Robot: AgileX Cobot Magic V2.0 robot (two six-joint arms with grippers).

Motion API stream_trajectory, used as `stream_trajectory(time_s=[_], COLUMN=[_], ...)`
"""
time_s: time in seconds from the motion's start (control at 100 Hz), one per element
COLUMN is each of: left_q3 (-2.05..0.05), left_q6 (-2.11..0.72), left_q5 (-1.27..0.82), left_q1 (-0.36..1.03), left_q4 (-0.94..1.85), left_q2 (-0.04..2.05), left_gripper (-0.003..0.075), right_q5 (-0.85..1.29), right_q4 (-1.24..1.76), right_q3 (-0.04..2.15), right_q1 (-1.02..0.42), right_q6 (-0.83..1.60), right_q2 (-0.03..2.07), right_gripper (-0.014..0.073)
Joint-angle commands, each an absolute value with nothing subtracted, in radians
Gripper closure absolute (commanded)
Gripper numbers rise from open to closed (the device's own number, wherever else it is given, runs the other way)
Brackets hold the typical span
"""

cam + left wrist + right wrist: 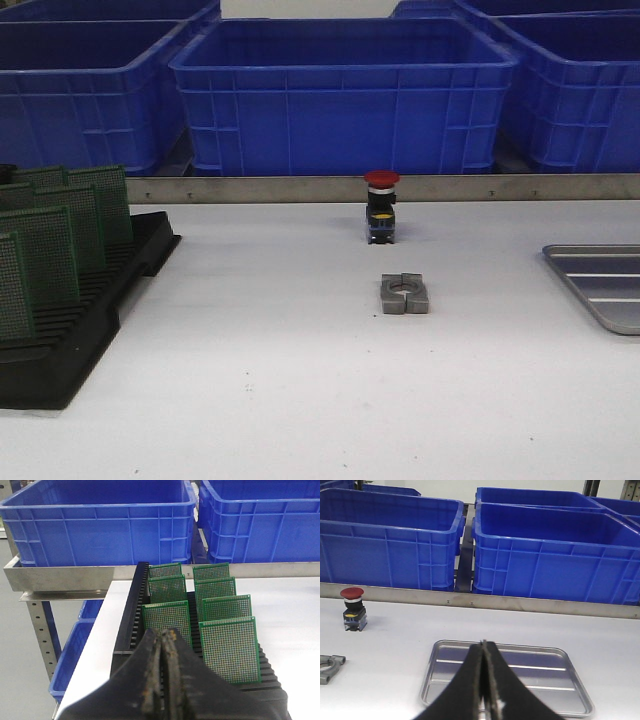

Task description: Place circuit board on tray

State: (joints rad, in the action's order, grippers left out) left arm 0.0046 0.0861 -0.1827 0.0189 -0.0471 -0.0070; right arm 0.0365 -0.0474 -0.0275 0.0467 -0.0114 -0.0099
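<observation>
L gripper (163, 637) fingers pressed together, empty, above black slotted rack (131, 611) w/ green perforated circuit boards (229, 647). R gripper (483, 647) closed, empty, over silver-grey ribbed metal tray (547, 653).

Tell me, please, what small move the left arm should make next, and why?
Probably open the left gripper and ease it toward the nearest green circuit board in the black slotted rack. Its fingers are shut and hold nothing, the boards all stand in the rack, and the metal tray is bare.
</observation>
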Motion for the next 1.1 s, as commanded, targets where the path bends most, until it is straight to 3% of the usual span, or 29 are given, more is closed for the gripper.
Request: stream_trajectory(time_s=[0.0,0.33,0.66,1.09], left_q3=[0.023,-0.005,-0.261,-0.593], left_q6=[0.089,0.089,0.091,0.091], left_q5=[-0.097,-0.074,-0.248,-0.533], left_q1=[0.025,0.025,0.025,0.025], left_q4=[-0.039,-0.05,-0.061,-0.061], left_q2=[-0.034,-0.034,0.002,0.46], left_gripper=[0.0741,0.0741,0.0741,0.074], right_q5=[-0.049,-0.049,-0.049,-0.049], right_q4=[-0.052,-0.052,-0.052,-0.052], right_q3=[-0.027,-0.027,-0.027,-0.027], right_q1=[0.047,0.047,0.047,0.047], right_q6=[-0.006,-0.006,-0.006,-0.006], right_q2=[-0.032,-0.032,-0.032,-0.032], right_gripper=[0.0653,0.0653,0.0653,0.0653])
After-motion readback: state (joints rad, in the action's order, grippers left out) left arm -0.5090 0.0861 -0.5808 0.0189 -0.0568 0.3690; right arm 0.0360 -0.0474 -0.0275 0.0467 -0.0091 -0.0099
